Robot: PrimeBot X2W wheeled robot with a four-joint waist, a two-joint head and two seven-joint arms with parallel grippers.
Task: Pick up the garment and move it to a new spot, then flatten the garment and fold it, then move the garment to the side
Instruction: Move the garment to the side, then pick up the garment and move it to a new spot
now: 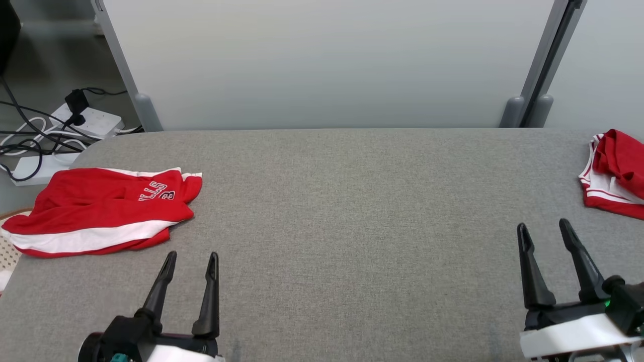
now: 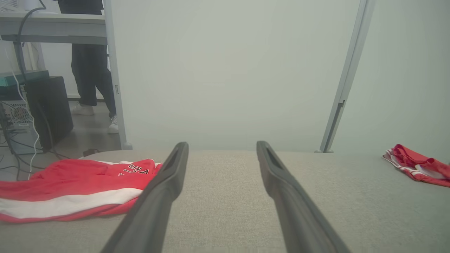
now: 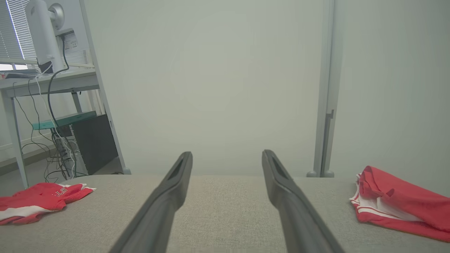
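Left tool (image 1: 193, 255) lower left: two long dark tapered fingers, spread wide, holding nothing, over bare table (image 1: 352, 226). Right tool (image 1: 543, 224) lower right: same shape, wide, empty. Table top grey woven fabric, far-left corner rounded. Two red garments, smooth jersey cloth, white trim. Left garment (image 1: 100, 211) lies fairly flat but rumpled at table's left edge, white band, black-and-white lettering. Right garment (image 1: 616, 173) folded at right edge, cut off by frame. Wide open middle between them. Both tools apart from cloth. Pale partition (image 1: 322, 60) behind far edge.
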